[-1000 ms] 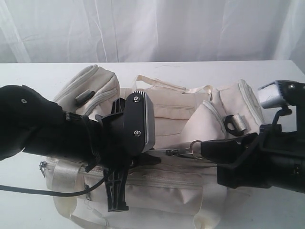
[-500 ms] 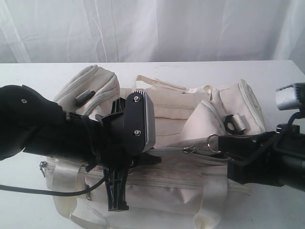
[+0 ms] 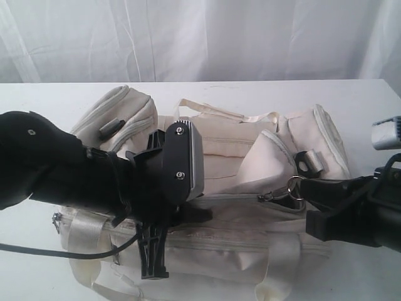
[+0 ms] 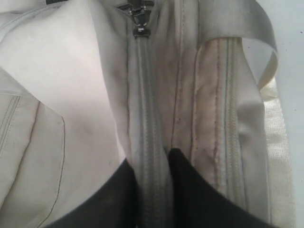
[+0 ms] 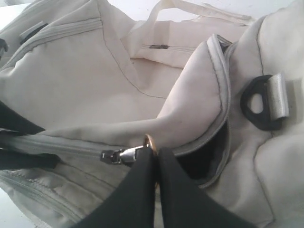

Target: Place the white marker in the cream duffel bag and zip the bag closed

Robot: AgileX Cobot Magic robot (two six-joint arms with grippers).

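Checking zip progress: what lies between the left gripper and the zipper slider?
Only closed grey zipper track of the cream duffel bag, shown in the left wrist view.

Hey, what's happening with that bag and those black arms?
A two-armed robot is zipping up a cream duffel bag. The right end effector is clamped on the metal ring pull near the bag's right end, where a short dark gap is not yet zipped. The left end effector has a finger on each side of the zipped seam; whether it pinches it is unclear. No marker is in sight.
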